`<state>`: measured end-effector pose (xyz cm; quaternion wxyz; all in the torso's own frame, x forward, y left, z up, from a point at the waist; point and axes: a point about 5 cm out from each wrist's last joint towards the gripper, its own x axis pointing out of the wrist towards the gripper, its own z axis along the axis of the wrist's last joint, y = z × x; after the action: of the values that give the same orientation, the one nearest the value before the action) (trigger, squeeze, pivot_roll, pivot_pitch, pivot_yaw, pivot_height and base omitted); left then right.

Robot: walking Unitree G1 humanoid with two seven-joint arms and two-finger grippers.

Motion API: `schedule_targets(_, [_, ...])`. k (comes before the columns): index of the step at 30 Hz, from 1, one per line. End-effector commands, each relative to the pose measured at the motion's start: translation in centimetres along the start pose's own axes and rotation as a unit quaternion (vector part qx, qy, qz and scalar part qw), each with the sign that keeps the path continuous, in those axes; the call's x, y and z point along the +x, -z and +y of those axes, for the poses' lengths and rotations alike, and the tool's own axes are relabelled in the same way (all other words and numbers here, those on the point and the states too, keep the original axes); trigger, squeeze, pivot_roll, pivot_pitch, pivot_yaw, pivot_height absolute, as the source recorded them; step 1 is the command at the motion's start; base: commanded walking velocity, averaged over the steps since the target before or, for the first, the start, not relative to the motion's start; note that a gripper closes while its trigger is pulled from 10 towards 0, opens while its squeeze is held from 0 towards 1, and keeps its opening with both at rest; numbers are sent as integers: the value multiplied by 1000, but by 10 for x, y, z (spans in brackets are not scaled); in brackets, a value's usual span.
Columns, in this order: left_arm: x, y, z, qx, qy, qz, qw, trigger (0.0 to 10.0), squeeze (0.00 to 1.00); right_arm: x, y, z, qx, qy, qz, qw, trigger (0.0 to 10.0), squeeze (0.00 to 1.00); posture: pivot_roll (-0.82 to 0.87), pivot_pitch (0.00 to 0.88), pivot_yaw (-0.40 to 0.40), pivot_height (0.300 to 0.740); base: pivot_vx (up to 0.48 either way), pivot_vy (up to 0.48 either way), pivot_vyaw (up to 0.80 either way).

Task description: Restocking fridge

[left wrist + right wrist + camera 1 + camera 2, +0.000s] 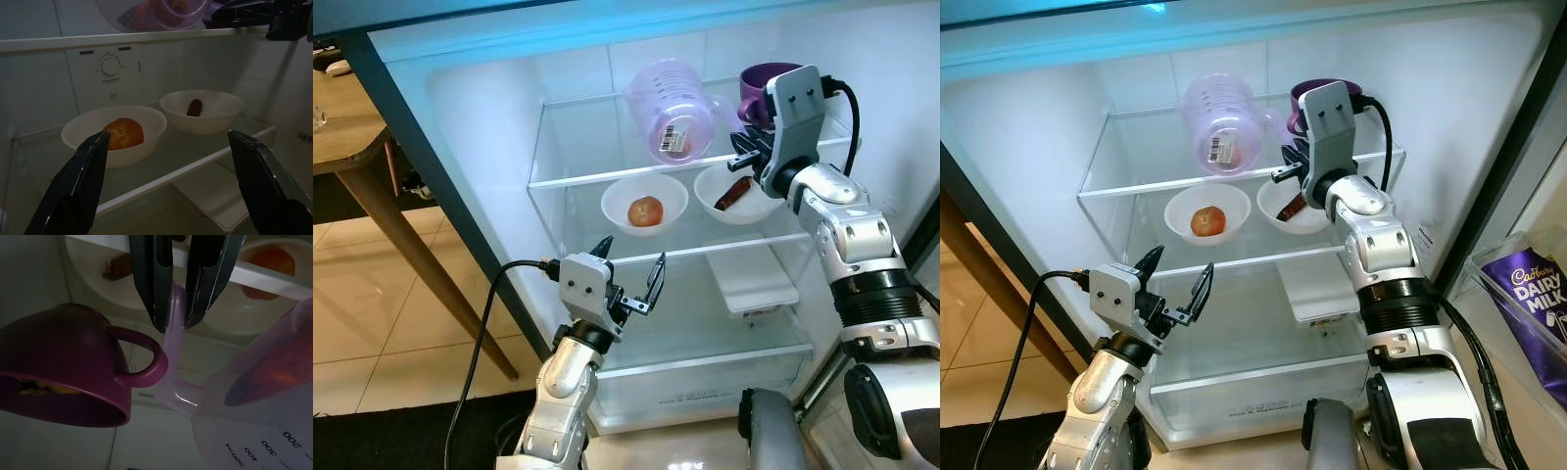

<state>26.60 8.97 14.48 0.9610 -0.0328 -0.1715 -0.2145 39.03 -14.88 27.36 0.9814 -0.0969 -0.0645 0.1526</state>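
The head views are bright and sharp, with a cool glow along the fridge (489,127) ceiling; both wrist views are dim.

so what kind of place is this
Probably a home kitchen, at an open fridge. Signs: glass shelves holding a bowl with fruit, a purple mug and a measuring jug, a wooden table on tiled floor, and chocolate in the door.
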Motion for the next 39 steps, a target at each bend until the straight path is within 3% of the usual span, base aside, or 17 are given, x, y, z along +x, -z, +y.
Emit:
schedule_targets(1, [-3,5,3,4,-3,13,1000,10000,0,-3,9,3,8,-5,-1,1000,0,0,-3,62,83,447,0,0,0])
schedule_targets(6, [-3,5,4,5,-4,13,1000,10000,0,-7,16,4,31,-4,-17,999,0,0,0,60,86,447,0,0,0])
schedule_targets(39, [-2,3,6,8,-2,11,1000,10000,0,-27,34,14,66,-21,-133,989,0,0,8,60,96,447,0,0,0])
